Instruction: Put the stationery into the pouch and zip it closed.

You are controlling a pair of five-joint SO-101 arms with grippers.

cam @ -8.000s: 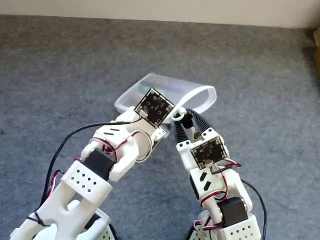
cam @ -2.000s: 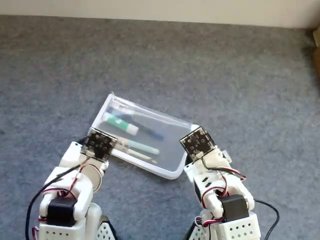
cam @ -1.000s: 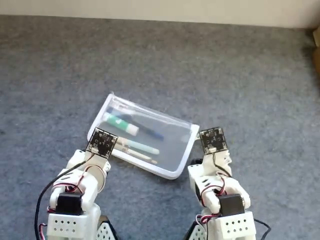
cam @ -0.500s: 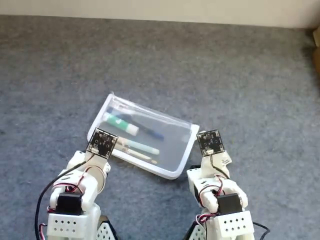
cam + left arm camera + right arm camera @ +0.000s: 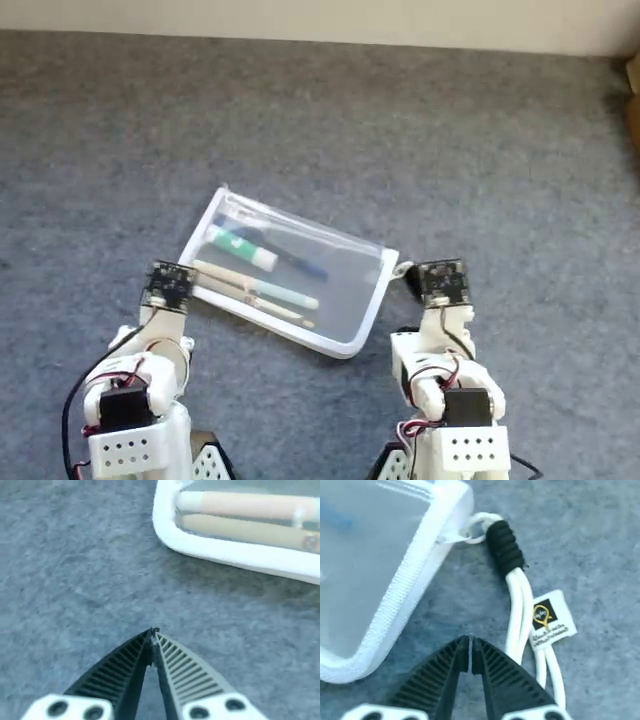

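Pouch flat on carpet, pens inside. Left tool closed, empty, near pouch corner. Right tool closed, empty, beside zip cord.

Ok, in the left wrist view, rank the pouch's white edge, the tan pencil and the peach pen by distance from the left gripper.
1. Pouch's white edge, just ahead of the left gripper.
2. Tan pencil, inside along that edge.
3. Peach pen, deeper inside the pouch.
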